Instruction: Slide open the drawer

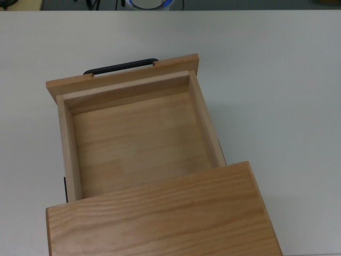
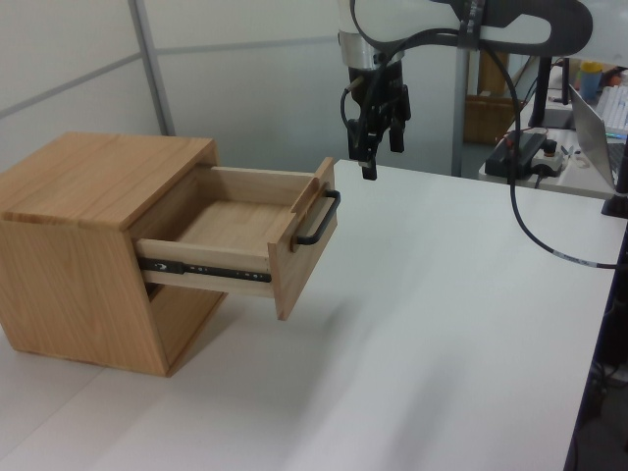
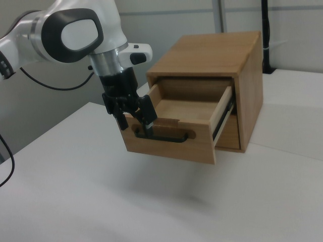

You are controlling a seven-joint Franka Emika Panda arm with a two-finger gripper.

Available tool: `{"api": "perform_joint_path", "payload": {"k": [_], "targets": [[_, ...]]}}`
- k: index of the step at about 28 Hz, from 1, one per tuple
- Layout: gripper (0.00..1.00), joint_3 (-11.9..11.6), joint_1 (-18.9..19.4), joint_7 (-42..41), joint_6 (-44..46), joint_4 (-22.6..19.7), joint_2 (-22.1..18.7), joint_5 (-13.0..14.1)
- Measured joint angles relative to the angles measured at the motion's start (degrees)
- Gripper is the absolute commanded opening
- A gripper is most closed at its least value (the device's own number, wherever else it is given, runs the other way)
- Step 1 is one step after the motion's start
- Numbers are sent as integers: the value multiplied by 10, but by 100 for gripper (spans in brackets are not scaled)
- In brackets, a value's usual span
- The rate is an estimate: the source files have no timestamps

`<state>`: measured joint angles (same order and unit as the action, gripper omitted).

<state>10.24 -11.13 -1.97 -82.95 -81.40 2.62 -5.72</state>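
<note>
The drawer [image 2: 257,232] stands well out of its cabinet [image 2: 88,250]. The gripper [image 2: 374,155] hangs away from the handle [image 2: 319,216], fingers spread, empty. A careless move could knock the front panel.

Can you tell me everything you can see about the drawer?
The drawer is a light wooden box tray that looks like oak, with a flat front panel and a thin black bar handle. It is pulled well out of its wooden cabinet, level, riding on a dark metal rail. It is empty inside. In the left view the gripper hangs above and beyond the handle, touching nothing.
</note>
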Motion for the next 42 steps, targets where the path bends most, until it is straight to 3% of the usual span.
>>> {"api": "perform_joint_path", "payload": {"k": [42], "targets": [[100, 9, 13, -2, 0, 1, -3, 0]]}}
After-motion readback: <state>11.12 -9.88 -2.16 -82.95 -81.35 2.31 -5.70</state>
